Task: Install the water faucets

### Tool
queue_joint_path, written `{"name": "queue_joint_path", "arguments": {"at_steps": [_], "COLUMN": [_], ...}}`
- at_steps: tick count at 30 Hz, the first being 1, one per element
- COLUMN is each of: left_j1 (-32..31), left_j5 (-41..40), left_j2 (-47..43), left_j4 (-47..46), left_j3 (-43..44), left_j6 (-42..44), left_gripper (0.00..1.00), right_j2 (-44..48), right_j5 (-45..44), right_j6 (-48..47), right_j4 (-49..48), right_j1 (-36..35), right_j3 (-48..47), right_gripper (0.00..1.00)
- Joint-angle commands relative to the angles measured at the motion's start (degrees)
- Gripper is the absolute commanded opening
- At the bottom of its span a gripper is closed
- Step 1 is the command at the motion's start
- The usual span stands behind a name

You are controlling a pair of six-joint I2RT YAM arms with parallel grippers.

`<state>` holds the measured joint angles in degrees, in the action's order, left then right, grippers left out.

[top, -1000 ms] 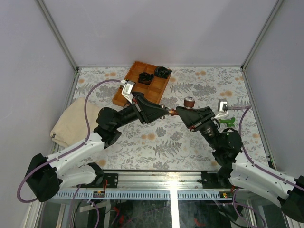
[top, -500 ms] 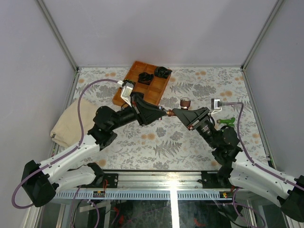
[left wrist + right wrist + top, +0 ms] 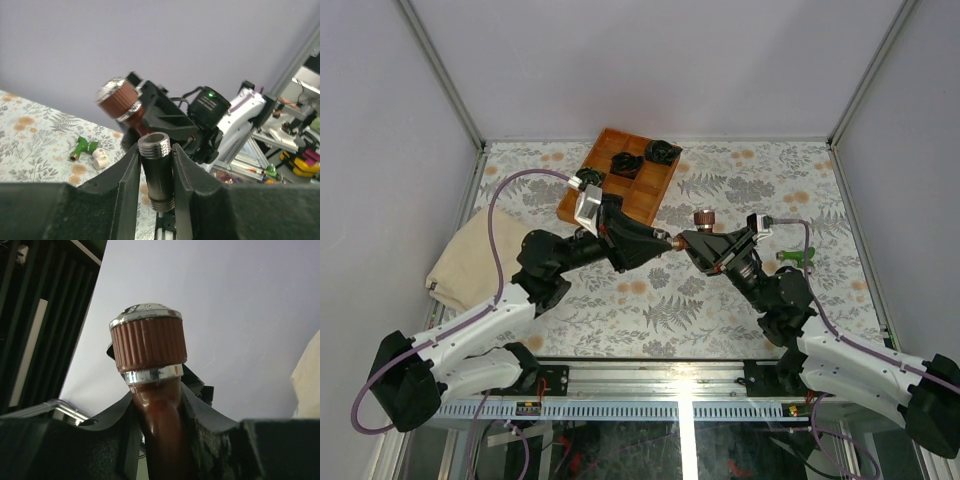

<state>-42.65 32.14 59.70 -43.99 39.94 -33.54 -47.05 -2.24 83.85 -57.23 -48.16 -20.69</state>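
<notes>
Since the earlier frame, both hands have stayed almost in place, and the camera block on the right wrist has swung nearer the centre. The hands remain tip to tip, raised above the middle of the floral-patterned surface.

Left hand (image 3: 665,243): fingers (image 3: 131,167) pressed onto a short dark pipe (image 3: 156,172), which has a silvery threaded band at each end. The pipe stands between the two pads, with its upper threaded end clear of the fingertips.

Right hand (image 3: 688,240): fingers (image 3: 200,412) pinching the dark red-brown faucet (image 3: 704,218) by its glossy neck. The ribbed knob, with its silvery cap and collar, stands clear of the pads in the right wrist view (image 3: 148,342). From the left wrist camera the faucet (image 3: 120,97) sits just behind and to the left of the pipe's open end. Whether the two parts touch cannot be told.

Green faucet (image 3: 796,257): lying flat on the surface, to the right of the right arm and held by neither hand. In the left wrist view it (image 3: 82,148) lies just beside a small white piece (image 3: 100,159).

Wooden tray (image 3: 655,195): at the far side of the surface, with black coiled bundles (image 3: 626,163) in its compartments. A folded beige cloth (image 3: 470,258) lies at the left edge.
</notes>
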Motion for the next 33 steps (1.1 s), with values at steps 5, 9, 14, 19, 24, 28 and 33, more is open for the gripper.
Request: {"name": "queue_joint_path", "arguments": {"at_steps": [5,9,14,19,24,28,33], "left_j1": [-2.3,-2.4,-2.3,-2.3,-2.0,-1.0,0.3], "left_j5": [7.2,4.1,-5.2,-14.9,-19.8,-22.4,-18.5], "left_j2": [1.5,-0.3,-3.0,-4.8,-6.8,-8.5,-9.0], "left_j4": [-14.8,-12.8,-1.7,3.0,15.2,21.6,25.6], "left_j3": [-1.8,-3.2,-1.8,-3.6,-3.6,-7.4,-11.7], "left_j6": [-1.5,3.5,8.7,5.6,4.9,0.8,-6.8], "left_gripper": [0.0,0.0,0.0,0.0,0.0,0.0,0.0], "right_j2": [-5.1,-5.2,-2.6,2.1,7.2,3.0,-8.7], "right_j5": [7.4,7.8,5.6,-0.6,-12.2,-21.4,-9.8], "right_j6": [7.9,9.1,3.8,-4.3,-21.1,-31.1,-32.4], "right_j4": [2.6,3.6,10.0,18.0,42.5,58.9,66.8], "right_j1": [-1.5,-1.5,-1.6,-1.6,-1.7,-1.6,-1.5], "right_j3": [0.1,0.0,-1.3,-1.4,-7.4,-10.7,-12.4], "right_gripper": [0.0,0.0,0.0,0.0,0.0,0.0,0.0]}}
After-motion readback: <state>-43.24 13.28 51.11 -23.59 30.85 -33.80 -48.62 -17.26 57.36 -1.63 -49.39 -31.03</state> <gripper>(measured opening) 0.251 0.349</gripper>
